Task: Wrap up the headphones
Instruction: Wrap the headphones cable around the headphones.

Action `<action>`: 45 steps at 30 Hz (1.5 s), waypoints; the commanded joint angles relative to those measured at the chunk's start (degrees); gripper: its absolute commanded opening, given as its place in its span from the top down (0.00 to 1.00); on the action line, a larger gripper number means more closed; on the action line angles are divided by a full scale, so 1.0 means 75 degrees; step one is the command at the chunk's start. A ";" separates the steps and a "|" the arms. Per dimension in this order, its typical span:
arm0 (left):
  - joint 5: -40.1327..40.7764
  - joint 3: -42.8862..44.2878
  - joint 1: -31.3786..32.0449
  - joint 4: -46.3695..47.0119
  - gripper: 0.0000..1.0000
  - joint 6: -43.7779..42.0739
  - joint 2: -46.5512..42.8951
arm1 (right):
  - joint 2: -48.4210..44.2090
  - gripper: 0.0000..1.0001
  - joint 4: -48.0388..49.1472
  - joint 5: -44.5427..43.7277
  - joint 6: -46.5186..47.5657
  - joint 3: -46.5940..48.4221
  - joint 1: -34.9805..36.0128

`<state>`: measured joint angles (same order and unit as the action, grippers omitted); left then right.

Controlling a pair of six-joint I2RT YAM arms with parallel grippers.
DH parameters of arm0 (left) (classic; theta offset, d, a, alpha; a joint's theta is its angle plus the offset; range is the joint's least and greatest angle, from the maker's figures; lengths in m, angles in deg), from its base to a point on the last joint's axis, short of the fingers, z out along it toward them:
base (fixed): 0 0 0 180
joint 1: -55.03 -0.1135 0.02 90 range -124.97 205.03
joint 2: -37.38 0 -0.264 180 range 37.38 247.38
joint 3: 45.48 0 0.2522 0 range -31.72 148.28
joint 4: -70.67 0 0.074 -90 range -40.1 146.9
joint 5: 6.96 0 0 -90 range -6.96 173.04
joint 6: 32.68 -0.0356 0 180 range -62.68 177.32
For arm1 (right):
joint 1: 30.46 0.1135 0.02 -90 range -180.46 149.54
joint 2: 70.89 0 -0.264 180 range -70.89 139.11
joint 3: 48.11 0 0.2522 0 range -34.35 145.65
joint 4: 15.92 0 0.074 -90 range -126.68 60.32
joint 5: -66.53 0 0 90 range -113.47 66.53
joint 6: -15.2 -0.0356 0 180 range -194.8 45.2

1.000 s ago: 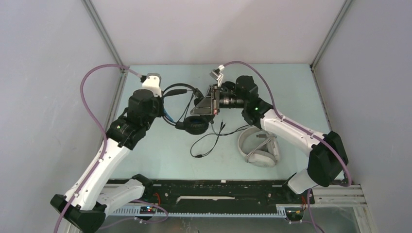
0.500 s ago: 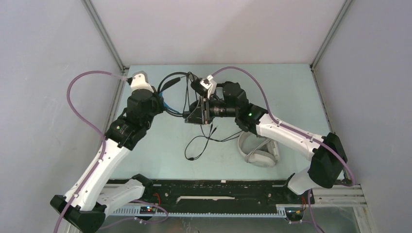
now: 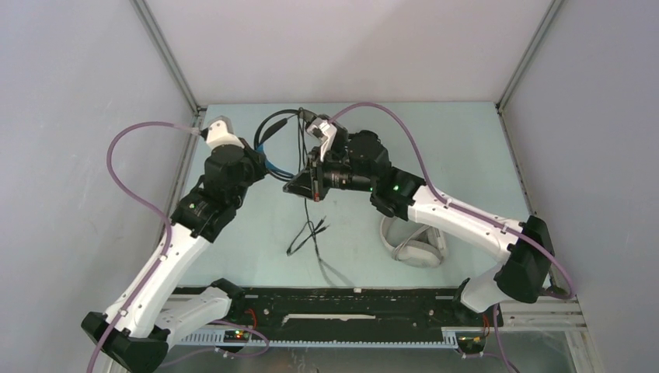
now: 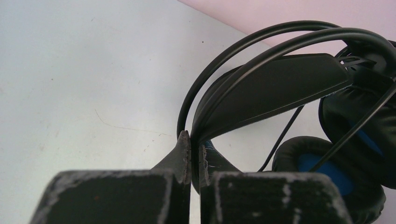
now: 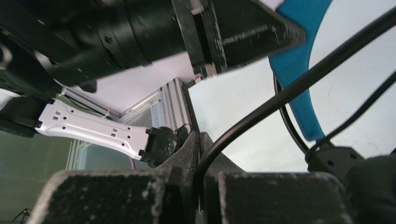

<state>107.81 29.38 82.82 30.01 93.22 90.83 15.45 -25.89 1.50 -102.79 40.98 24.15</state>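
top view: the bulky black over-ear headset with blue lining (image 3: 273, 130) is held up at the back of the pale table (image 3: 466, 148), between the two arms. only its thin band loop and a bit of blue show; the ear cups are hidden behind the right wrist. the left end effector (image 3: 258, 159) sits at the blue part, jaws too small to read here. the right end effector (image 3: 299, 185) is just beside it and mostly a dark block. a thin black cable (image 3: 308, 225) hangs down from the headset; cannot tell if its plug end touches the table. the large white over-ear headset (image 3: 412, 247) lies on the table near the right arm, partly covered by the forearm.

left wrist view: the fingers (image 4: 183, 154) are pressed together, clamped on the middle of the black headband. two wire hoops arch over the band, and the ear pads with blue inside are cut off at the right edge.

right wrist view: the fingers (image 5: 190, 149) are closed on the black cable, which runs up and out at the top right corner. a blue padded strip is blurred behind it. dark arm parts fill the top, cannot tell which.
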 commanded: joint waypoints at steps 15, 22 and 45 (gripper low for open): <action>-0.0650 -0.0157 -0.0197 0.1176 1.00 0.1148 -0.0288 | 0.0517 0.97 -0.1250 -0.0319 0.1035 0.0860 0.0274; -0.1105 0.0235 -0.0329 0.1132 1.00 0.1528 -0.0243 | -0.0182 0.89 -0.1033 -0.1111 0.1849 -0.0102 0.0299; -0.2040 0.1762 -0.0330 0.0572 1.00 0.2268 -0.0244 | -0.0950 0.75 0.3618 -0.2001 0.4526 -0.3009 0.0571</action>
<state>94.57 35.94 80.72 29.57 106.14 90.75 6.36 -9.72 -12.82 -73.78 18.73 28.17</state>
